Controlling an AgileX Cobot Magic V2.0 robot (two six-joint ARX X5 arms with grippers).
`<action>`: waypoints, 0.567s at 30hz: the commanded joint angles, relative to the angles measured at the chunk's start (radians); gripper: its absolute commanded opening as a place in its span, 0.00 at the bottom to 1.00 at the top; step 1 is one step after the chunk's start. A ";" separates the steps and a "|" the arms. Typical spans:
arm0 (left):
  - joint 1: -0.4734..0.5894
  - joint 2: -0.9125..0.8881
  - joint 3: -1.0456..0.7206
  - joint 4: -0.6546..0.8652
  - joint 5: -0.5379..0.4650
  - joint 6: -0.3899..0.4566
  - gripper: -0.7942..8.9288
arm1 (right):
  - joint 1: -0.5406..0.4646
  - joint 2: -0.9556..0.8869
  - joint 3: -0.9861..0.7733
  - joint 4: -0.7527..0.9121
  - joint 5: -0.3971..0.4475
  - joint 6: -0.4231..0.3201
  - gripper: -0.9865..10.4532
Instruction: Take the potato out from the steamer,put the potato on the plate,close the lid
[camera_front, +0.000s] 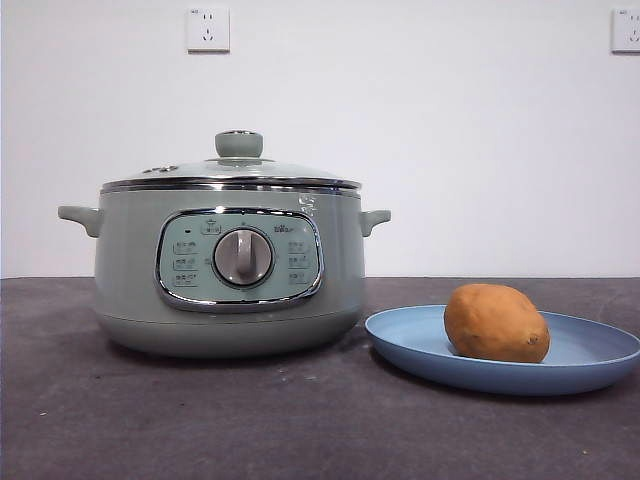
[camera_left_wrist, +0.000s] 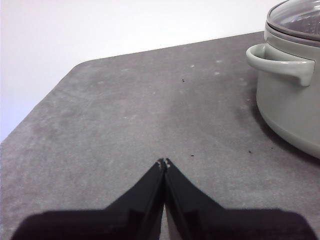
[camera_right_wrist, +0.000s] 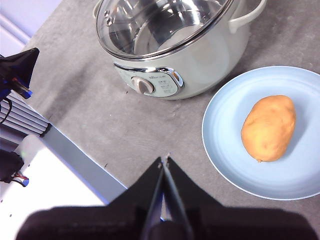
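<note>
- Front view: potato (camera_front: 496, 322) lies on the plate (camera_front: 590, 372), beside the steamer (camera_front: 130, 290); lid (camera_front: 238, 168) already on.
- Right gripper (camera_right_wrist: 164, 159), jaws pressed together, empty, hovers nearer the plate.
- Left gripper (camera_left_wrist: 163, 162), likewise closed and empty, waits by the steamer's handle.

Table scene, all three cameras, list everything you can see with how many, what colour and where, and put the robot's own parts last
steamer: one, pale sage green with a silver dial, standing on the table beside the plate.
lid: one, clear glass with a chrome rim and a green knob, sitting closed on the steamer.
plate: one, light blue, flat on the table next to the steamer.
potato: one, orange-brown, lying on the plate.
table: one, dark grey, under everything.
wall sockets: two, white, high on the white wall behind.
left hand: one, black, jaws shut, above bare table near a steamer handle.
right hand: one, black, jaws shut, above the table in front of steamer and plate.
</note>
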 joint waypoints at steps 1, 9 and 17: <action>0.004 -0.001 -0.014 -0.002 -0.002 -0.006 0.08 | 0.002 -0.003 0.000 0.004 0.003 -0.045 0.09; 0.004 -0.001 -0.014 -0.002 -0.002 -0.006 0.08 | -0.155 -0.152 -0.032 0.064 0.047 -0.185 0.09; 0.004 -0.001 -0.014 -0.002 -0.002 -0.006 0.08 | -0.338 -0.428 -0.336 0.465 0.084 -0.169 0.09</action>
